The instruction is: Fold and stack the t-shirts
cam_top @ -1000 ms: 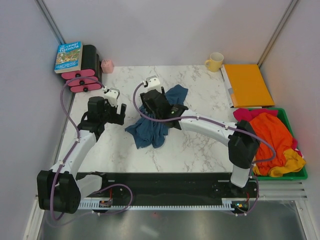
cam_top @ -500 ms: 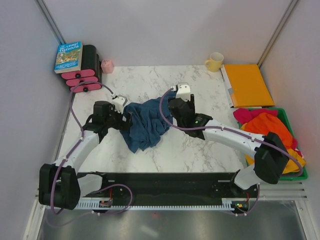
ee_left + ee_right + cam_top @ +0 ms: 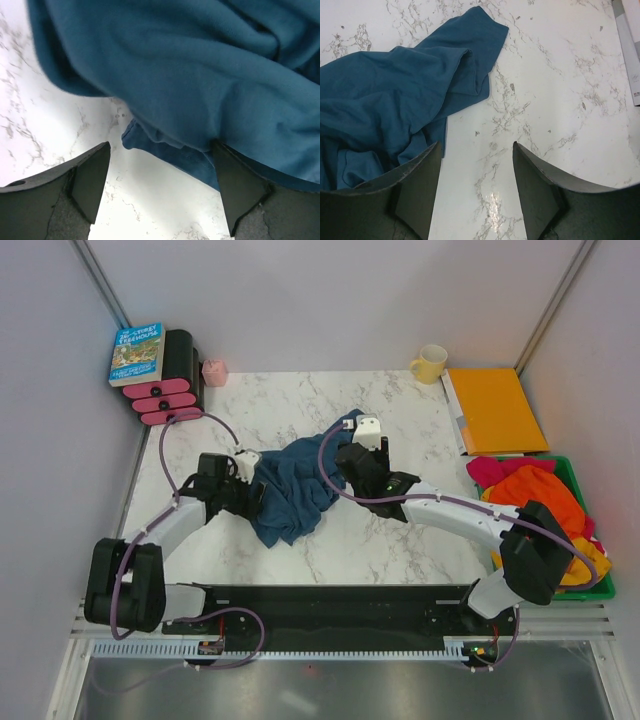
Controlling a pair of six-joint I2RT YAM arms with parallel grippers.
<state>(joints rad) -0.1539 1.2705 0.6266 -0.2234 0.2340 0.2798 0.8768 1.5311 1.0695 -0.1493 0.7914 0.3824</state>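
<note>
— Teal-blue t-shirt (image 3: 292, 490): where do we have it?
— We see it crumpled in a loose heap near the middle of the marble table (image 3: 400, 540), between our two arms. One corner of the cloth pokes out toward the far side.
— And our left gripper (image 3: 252, 495)?
— It is low at the left edge of the teal-blue t-shirt. From the left wrist we see its fingers (image 3: 85, 180) standing wide apart. A fold of cloth hangs across the gap and meets the right-hand finger, but nothing is pinched.
— Our right gripper (image 3: 350, 452)?
— It is at the heap's right side. From the right wrist its jaws are apart too, with bare marble between them. The left-hand finger (image 3: 415, 190) overlaps the cloth's edge, and we cannot tell whether it touches.
— The other shirts?
— We find an orange t-shirt (image 3: 535, 502), a magenta-pink t-shirt (image 3: 488, 468) and a yellow t-shirt (image 3: 588, 562) bundled in the green bin (image 3: 565, 592) at the table's right edge, well apart from the teal one.
— Anything else we can name?
— An orange folder (image 3: 495, 410) and a yellow mug (image 3: 430, 363) at the far right, and a book (image 3: 137, 352) at the far left.
</note>
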